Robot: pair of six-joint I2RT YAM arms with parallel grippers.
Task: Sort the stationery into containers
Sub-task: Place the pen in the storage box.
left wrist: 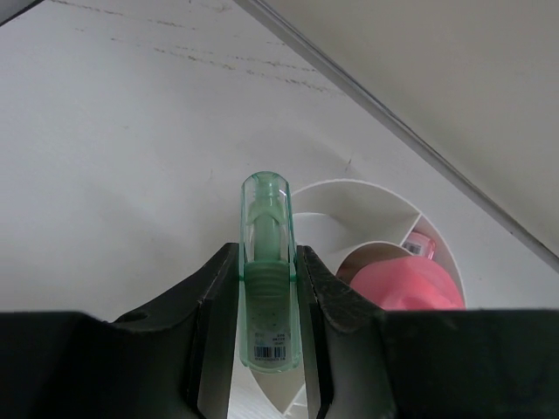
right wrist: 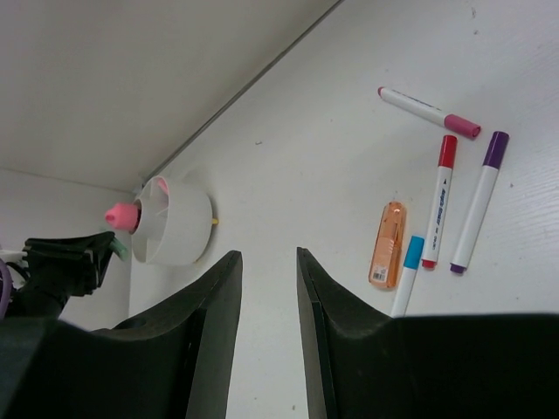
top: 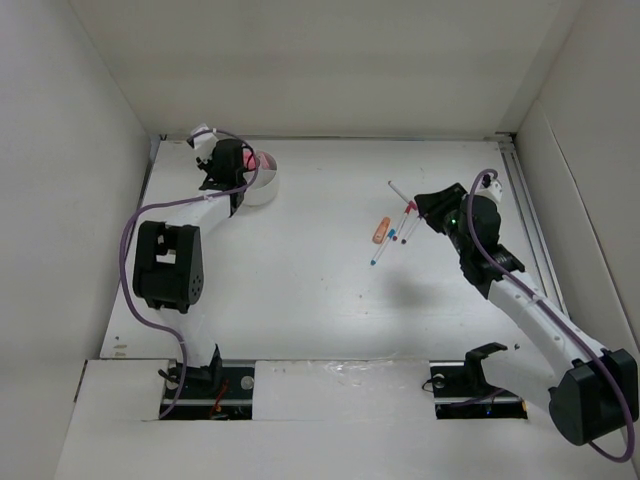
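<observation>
Largely hidden behind the left jaws: round white divided bowl point(left wrist: 367, 201). Translucent green capsule-shaped piece point(left wrist: 266, 271) is clamped in them above it; barcode print unreadable. Right jaws narrowly apart, empty; lettering on white red-capped pen point(right wrist: 439, 201) illegible.

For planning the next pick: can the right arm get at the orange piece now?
Probably yes. The right gripper is empty, jaws apart, and hovers nearby. The orange piece lies flat with nothing over it; only the blue-capped pen lies close beside it and might be nudged.
</observation>
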